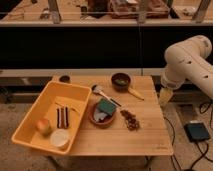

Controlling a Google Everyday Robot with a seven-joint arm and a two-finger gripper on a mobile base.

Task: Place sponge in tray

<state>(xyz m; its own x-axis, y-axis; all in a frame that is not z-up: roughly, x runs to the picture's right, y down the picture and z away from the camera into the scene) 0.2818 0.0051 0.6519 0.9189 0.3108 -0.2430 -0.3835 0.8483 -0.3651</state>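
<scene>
A green sponge (106, 106) lies in a shallow brown bowl (95, 118) near the middle of the wooden table (145, 140). The yellow tray (62, 97) stands on the table's left part, just left of the bowl. My arm (190, 62) reaches in from the right. My gripper (166, 96) hangs at the table's right edge, well to the right of the sponge and away from the tray. It holds nothing that I can see.
The tray holds a round fruit (44, 125), dark bars (62, 116) and a white cup (60, 139). A dark bowl with a wooden handle (121, 81), a spoon (102, 92) and a pile of brown bits (131, 120) lie on the table. A black box (198, 131) sits on the floor at the right.
</scene>
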